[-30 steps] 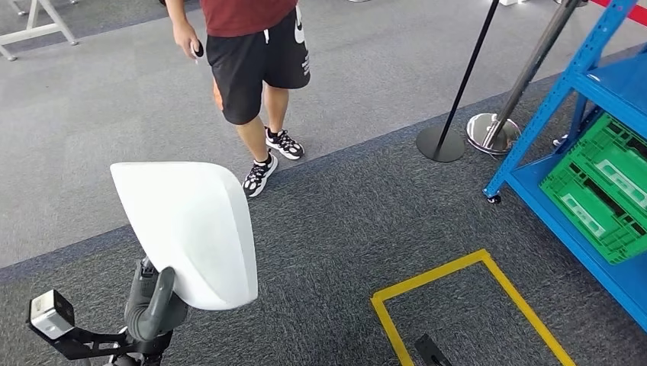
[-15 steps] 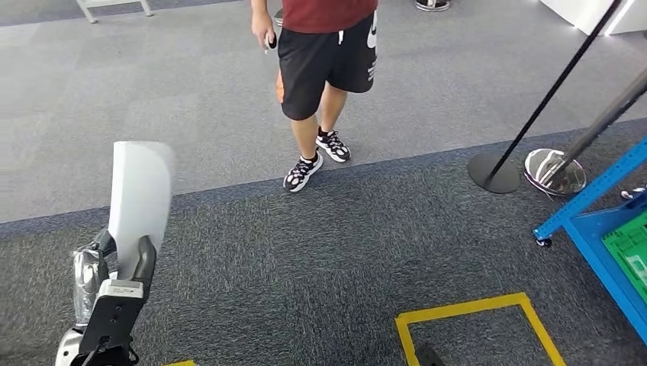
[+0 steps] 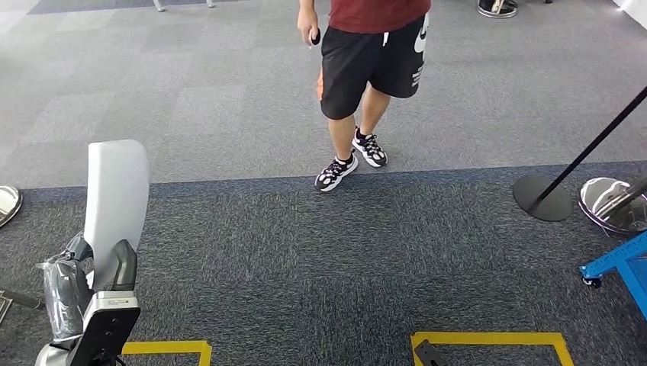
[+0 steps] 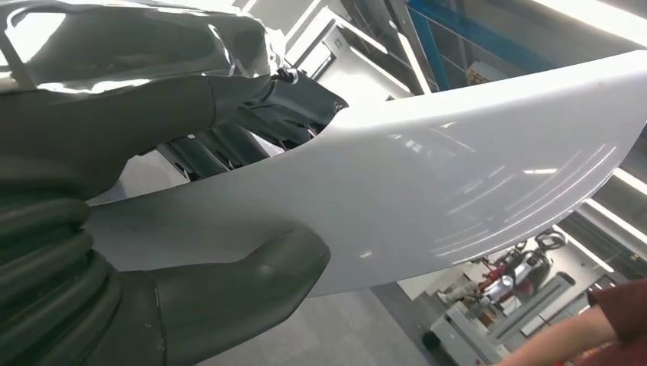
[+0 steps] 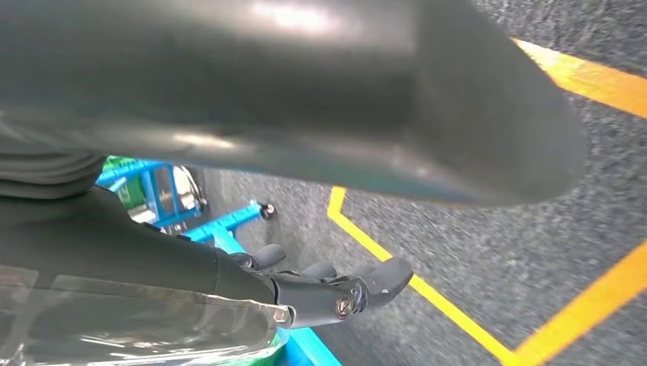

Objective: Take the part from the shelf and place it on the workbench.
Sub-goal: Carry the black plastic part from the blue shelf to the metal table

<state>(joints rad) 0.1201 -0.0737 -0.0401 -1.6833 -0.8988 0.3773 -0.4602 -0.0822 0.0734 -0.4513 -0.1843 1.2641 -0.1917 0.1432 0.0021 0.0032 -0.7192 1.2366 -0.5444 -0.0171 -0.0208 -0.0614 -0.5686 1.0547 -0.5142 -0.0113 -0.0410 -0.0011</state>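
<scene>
Upright, part [image 3: 116,200] in left hand [image 3: 91,286].

Person [image 3: 370,53] in black shorts on grey carpet [image 3: 305,244]; stanchion [image 3: 543,197] at right, near yellow tape [image 3: 488,338].

The head view looks forward and down from high on the robot onto grey carpet [image 3: 305,252], taking in a person [image 3: 366,84] standing ahead and yellow floor tape [image 3: 488,339] near its lower edge. The left wrist view sits close behind the left hand [image 4: 152,229], turned, facing out along the white part [image 4: 473,175] toward background that includes a blue shelf frame [image 4: 465,34]. The right wrist view sits close behind the right hand [image 5: 320,290] and looks down at the carpet. Head and right wrist views share the yellow tape and the blue shelf's castor foot [image 5: 263,210].
</scene>
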